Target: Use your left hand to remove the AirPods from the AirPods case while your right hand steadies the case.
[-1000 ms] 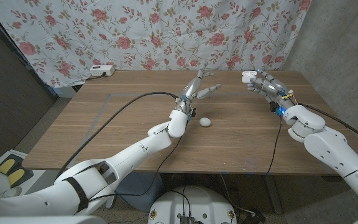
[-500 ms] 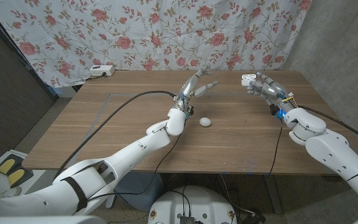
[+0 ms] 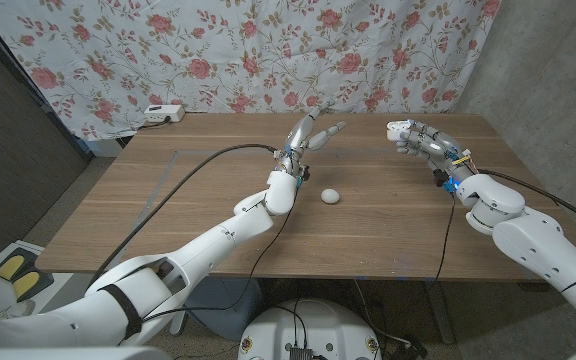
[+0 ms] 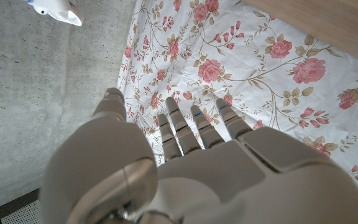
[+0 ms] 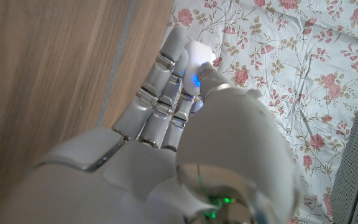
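Note:
My right hand [image 3: 423, 138] is raised over the table's far right and holds a small white AirPods case [image 3: 399, 129] in its fingertips. The right wrist view shows the case [image 5: 197, 51] pinched between the thumb and the fingers. My left hand [image 3: 311, 135] is lifted above the middle of the table with its fingers apart and nothing in them, some way to the left of the case. In the left wrist view its fingers [image 4: 191, 127] reach toward the flowered cloth. A small white rounded object [image 3: 330, 196] lies on the table in front of the left hand.
A white power strip [image 3: 162, 113] sits at the table's back left edge. A flowered curtain [image 3: 218, 50] hangs behind the wooden table [image 3: 168, 210]. Black cables [image 3: 188, 180] run along both arms.
My left hand has turned its fingers upward and drawn them closer together. The right hand has kept the case in about the same place.

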`<action>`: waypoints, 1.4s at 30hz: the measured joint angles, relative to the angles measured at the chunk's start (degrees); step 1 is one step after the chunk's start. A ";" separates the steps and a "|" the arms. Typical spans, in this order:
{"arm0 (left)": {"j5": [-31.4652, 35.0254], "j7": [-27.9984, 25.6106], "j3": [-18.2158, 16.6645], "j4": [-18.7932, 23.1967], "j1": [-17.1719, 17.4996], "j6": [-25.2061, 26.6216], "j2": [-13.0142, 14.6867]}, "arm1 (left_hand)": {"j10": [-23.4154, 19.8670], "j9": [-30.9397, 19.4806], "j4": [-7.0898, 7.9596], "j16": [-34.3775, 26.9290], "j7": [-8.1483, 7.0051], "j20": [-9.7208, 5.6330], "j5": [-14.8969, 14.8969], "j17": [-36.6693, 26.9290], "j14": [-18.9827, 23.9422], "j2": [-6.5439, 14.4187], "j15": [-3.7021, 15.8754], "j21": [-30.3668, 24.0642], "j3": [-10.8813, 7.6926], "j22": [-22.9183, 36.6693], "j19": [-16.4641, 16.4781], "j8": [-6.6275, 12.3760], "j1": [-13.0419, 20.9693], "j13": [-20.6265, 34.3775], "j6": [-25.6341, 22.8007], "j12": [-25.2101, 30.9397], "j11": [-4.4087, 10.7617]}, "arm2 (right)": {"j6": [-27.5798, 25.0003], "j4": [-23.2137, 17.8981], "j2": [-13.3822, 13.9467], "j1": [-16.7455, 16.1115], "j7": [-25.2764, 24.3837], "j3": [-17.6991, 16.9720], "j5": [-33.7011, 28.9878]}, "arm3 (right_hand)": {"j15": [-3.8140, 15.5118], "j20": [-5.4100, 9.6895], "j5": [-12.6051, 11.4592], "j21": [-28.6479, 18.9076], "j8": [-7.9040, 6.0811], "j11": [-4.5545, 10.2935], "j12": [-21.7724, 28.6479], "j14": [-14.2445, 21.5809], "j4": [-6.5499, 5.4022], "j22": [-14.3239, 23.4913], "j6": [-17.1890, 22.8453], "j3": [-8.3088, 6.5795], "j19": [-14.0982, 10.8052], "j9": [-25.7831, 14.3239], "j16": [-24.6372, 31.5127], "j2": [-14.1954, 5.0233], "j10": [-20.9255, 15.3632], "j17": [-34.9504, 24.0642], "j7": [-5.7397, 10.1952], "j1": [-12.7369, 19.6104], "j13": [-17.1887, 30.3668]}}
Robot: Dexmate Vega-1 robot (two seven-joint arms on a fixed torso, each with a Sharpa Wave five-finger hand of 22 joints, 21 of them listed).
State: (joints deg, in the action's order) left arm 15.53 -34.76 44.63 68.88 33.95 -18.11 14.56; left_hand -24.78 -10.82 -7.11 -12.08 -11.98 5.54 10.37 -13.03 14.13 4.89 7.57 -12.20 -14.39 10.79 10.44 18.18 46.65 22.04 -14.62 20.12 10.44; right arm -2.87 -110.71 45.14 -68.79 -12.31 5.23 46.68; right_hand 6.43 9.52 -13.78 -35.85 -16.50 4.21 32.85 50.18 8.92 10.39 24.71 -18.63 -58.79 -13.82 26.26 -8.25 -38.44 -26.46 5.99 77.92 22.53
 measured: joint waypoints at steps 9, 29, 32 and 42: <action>-0.50 0.38 -0.13 -0.23 0.12 0.00 -0.19 | 0.00 0.00 -0.24 0.00 0.31 0.00 0.00 0.26 0.00 0.30 0.00 0.00 -0.24 0.00 0.00 -0.67 -0.29 0.01 0.93 -0.23 0.00 | -0.96 -0.09 0.44 0.36 0.09 0.17 0.16 | 0.21 -0.09 -0.12 -1.04 -1.67 0.42 0.00 0.43 -0.23 0.00 6.57 0.24 0.53 -0.41 -0.79 -0.25 0.42 -0.71 0.90 0.48 0.00; -1.07 0.71 -0.15 -0.77 0.28 -0.03 -0.43 | 0.01 0.01 -0.40 0.01 0.04 0.01 0.00 0.25 0.22 0.30 -0.22 0.00 -0.88 0.00 0.02 -1.66 -0.29 0.02 1.25 -0.23 0.00 | -2.93 0.44 1.08 1.17 1.61 0.61 2.70 | 0.42 -0.70 -0.08 -2.58 -0.20 0.84 0.00 1.03 -0.24 0.01 6.79 0.24 1.36 -0.81 -2.13 -0.68 0.84 -1.74 0.93 0.05 0.00; -1.07 0.51 -0.24 -0.79 0.30 -0.31 -0.42 | 0.02 0.01 -0.55 0.01 -0.30 0.20 0.24 0.37 0.23 0.46 -0.24 0.00 -1.03 0.00 0.21 -1.66 -0.46 0.02 0.16 -0.66 -0.02 | -3.08 0.54 1.11 1.27 1.80 0.70 3.01 | 0.42 -0.68 -0.07 -2.58 0.20 0.84 0.00 1.03 -0.23 0.01 6.69 0.24 1.37 -0.81 -2.13 -0.68 0.85 -1.86 0.83 0.05 0.00; -2.31 1.12 -0.94 -0.91 -0.01 -2.15 -0.30 | 1.26 0.01 -0.92 0.01 0.62 0.51 0.23 0.80 -0.54 1.59 -0.93 0.00 -2.83 0.00 -0.11 2.88 -1.58 0.03 -18.53 -2.27 -1.23 | -3.33 0.57 1.36 1.55 1.70 1.08 3.08 | 0.61 -0.61 -0.46 -2.93 0.65 0.98 0.00 1.43 -0.24 0.02 6.56 0.24 1.64 -0.81 -2.34 -0.68 0.98 -2.12 0.71 0.05 0.00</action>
State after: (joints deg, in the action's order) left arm 13.23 -33.63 43.69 67.98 33.94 -20.26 14.26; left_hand -23.52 -10.80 -8.03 -12.07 -11.37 6.05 10.60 -12.23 13.59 6.48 6.65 -12.20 -17.22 10.79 10.33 21.06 45.07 22.07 -33.15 17.85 9.21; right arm -6.20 -110.14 46.50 -67.24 -10.60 6.31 49.76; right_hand 7.04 8.90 -14.24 -38.78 -15.86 5.19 32.85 51.61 8.68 10.40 31.27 -18.39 -57.15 -14.63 23.92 -8.93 -37.46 -28.58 6.70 77.97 22.53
